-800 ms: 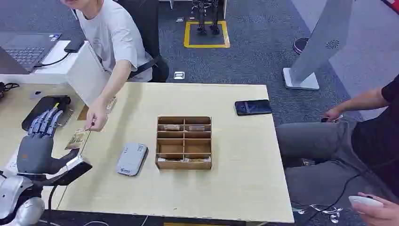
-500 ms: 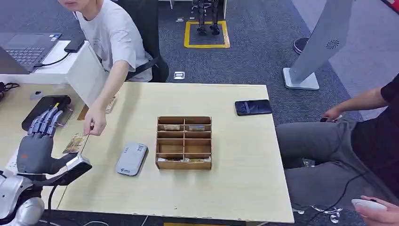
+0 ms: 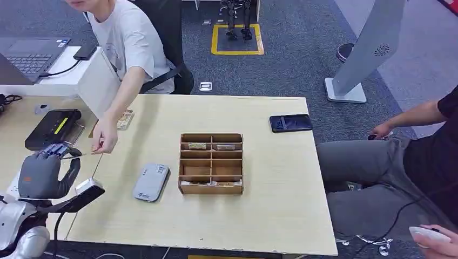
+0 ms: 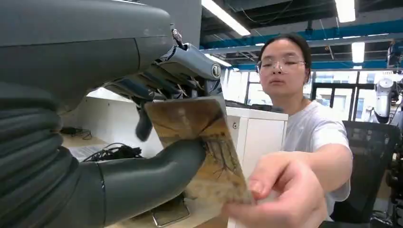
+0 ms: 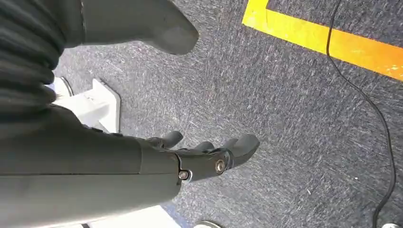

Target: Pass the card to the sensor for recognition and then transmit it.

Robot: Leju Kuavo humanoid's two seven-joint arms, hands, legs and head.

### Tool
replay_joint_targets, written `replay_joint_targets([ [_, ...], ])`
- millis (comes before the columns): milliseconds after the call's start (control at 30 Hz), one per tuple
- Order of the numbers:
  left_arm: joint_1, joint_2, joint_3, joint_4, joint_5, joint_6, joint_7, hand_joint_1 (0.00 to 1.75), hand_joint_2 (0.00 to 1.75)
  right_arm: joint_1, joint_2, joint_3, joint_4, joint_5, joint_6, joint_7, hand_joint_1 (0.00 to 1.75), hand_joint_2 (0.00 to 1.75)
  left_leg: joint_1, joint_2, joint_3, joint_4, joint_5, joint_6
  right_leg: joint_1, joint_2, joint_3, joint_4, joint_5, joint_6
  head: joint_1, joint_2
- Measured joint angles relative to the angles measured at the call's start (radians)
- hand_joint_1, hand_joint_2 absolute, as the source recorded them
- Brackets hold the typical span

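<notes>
My left hand (image 3: 46,170) is raised off the table's left edge, with fingers and thumb closed on a brownish picture card (image 4: 199,142). The card shows as a thin edge (image 3: 71,156) in the head view. A person's hand (image 3: 103,141) reaches across from the far left and still pinches the card's other end (image 4: 280,190). The grey card sensor (image 3: 151,182) lies flat on the wooden table (image 3: 259,205), to the right of my left hand. My right hand (image 5: 204,156) hangs over the carpet, fingers loosely apart and holding nothing.
A wooden compartment box (image 3: 210,163) with a few cards stands at the table's middle. A dark phone (image 3: 290,123) lies at the far right. A small card stack (image 3: 125,120) and a black device (image 3: 54,127) sit at the left. A second person (image 3: 416,156) sits on the right.
The person brought the card up into my left hand. My fingers, stretched out before, have curled down and closed on it with the thumb raised.
</notes>
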State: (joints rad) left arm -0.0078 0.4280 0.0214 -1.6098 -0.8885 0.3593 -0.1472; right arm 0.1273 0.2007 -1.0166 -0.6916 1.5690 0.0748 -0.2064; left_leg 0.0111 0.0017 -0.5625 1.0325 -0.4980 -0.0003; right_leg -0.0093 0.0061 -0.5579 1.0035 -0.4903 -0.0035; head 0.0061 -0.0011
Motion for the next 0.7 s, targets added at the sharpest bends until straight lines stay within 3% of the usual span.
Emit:
replay_joint_targets([
  [567, 0.000, 0.000, 0.000, 0.000, 0.011, 0.006, -0.015, 1.75, 1.75, -0.006, -0.008, 0.000, 0.026, 0.000, -0.021, 0.005, 0.00, 1.75, 0.000, 0.000, 0.000, 0.000, 0.000, 0.000, 0.000, 0.000, 0.000, 0.000, 0.000, 0.000, 0.000, 0.000],
  [633, 0.000, 0.000, 0.000, 0.000, 0.047, -0.001, -0.038, 1.75, 1.75, -0.006, -0.010, 0.000, 0.030, 0.000, -0.022, 0.005, 0.00, 1.75, 0.000, 0.000, 0.000, 0.000, 0.000, 0.000, 0.000, 0.000, 0.000, 0.000, 0.000, 0.000, 0.000, 0.000],
  [700, 0.000, -0.002, 0.000, 0.000, 0.172, -0.056, -0.092, 1.75, 1.75, -0.007, -0.012, 0.000, 0.034, 0.000, -0.023, 0.004, 0.00, 1.75, 0.000, 0.000, 0.000, 0.000, 0.000, 0.000, 0.000, 0.000, 0.000, 0.000, 0.000, 0.000, 0.000, 0.000],
])
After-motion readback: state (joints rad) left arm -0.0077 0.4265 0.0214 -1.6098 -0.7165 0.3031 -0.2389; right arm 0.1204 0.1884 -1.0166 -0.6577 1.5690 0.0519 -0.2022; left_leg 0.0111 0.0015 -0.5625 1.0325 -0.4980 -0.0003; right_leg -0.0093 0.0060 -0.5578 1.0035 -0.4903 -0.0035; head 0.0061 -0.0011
